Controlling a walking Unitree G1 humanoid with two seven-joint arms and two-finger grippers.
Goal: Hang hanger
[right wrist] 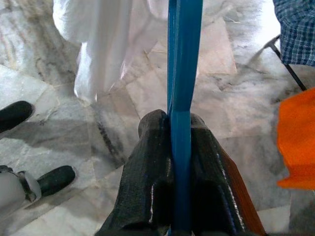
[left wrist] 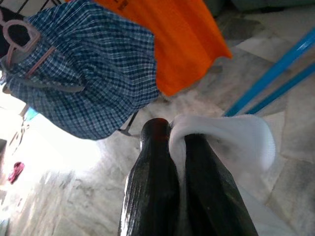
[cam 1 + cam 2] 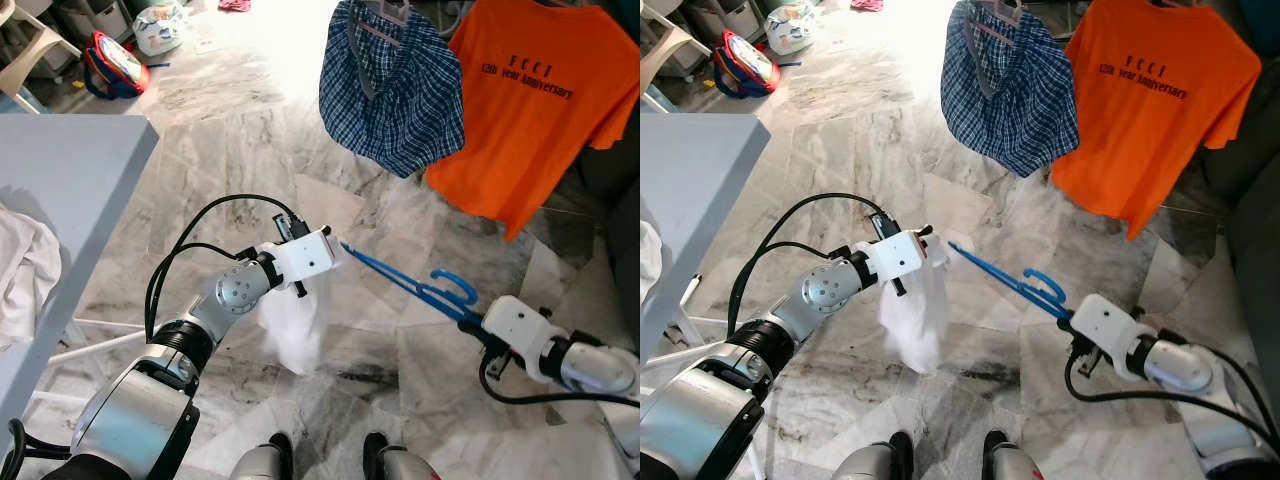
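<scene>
Your right gripper clamps the stiff, light blue plastic hanger; left gripper pinches the limp white cloth — keep the hold near the hook.

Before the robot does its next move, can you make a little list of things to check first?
1. Right gripper holds the blue hanger tightly: ok, fingers shut on it.
2. Left gripper holds the white cloth: ok, cloth pinched between its fingers.
3. Cloth is on the hanger: not yet, the hanger's far end is just short of the cloth.
4. Cloth is off the floor: ok, it hangs in the air.
5. Room to hang it beside the checked shirt and orange T-shirt: cannot tell, the rail is out of sight.
</scene>
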